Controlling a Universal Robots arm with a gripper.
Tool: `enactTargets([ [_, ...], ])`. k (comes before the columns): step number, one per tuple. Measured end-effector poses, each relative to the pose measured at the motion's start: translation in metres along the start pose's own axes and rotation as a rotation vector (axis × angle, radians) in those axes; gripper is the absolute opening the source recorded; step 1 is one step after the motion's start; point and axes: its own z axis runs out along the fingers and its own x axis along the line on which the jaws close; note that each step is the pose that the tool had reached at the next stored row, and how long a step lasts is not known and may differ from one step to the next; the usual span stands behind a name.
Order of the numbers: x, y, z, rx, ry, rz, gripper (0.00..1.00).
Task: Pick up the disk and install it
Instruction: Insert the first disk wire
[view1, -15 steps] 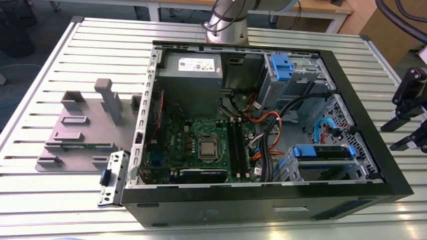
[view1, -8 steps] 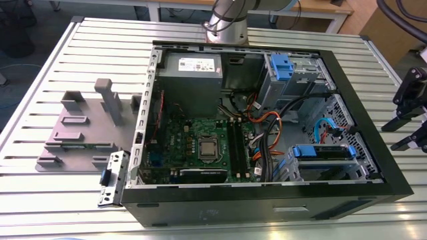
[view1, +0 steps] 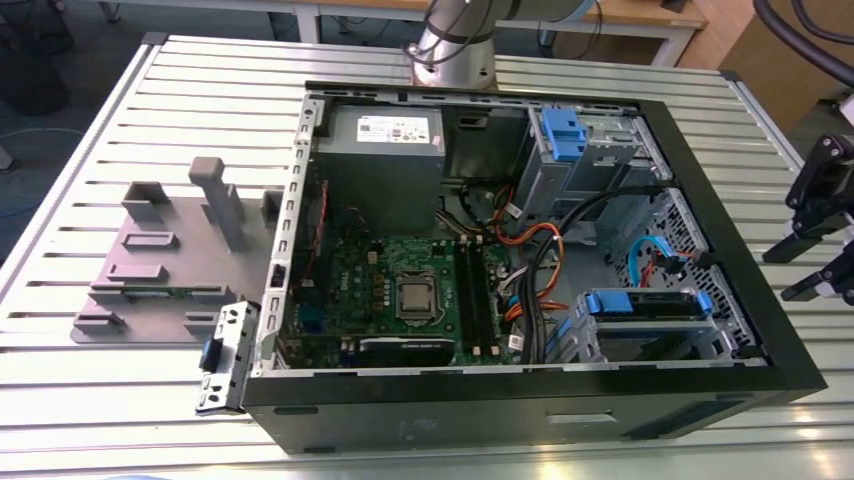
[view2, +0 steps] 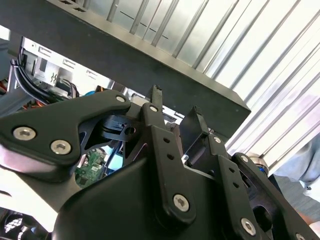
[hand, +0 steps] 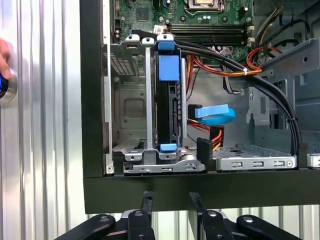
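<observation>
End effector released, empty — just outside the black case wall.
Beyond it the disk stands edge-on in the grey metal cage, blue rails framing it — bundled black cables arc past, green motherboard farthest.

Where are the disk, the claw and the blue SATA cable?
disk (hand: 166, 116), first wrist view, its dark edge between the blue rails.
claw (hand: 170, 198), first wrist view, midway between its fingertips.
blue SATA cable (hand: 216, 114), first wrist view, on its loop.
</observation>
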Motion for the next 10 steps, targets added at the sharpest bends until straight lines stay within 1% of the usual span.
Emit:
enactTargets([
  [3, 0.0002, 0.0068, 0.0005, 0.0001, -0.0002, 0.0, 0.41],
  [8, 0.0008, 0.0222, 0.0015, 0.0002, -0.0013, 0.0, 0.41],
  [10, 0.0009, 0.0252, 0.0018, 0.0001, -0.0021, 0.0, 0.41],
])
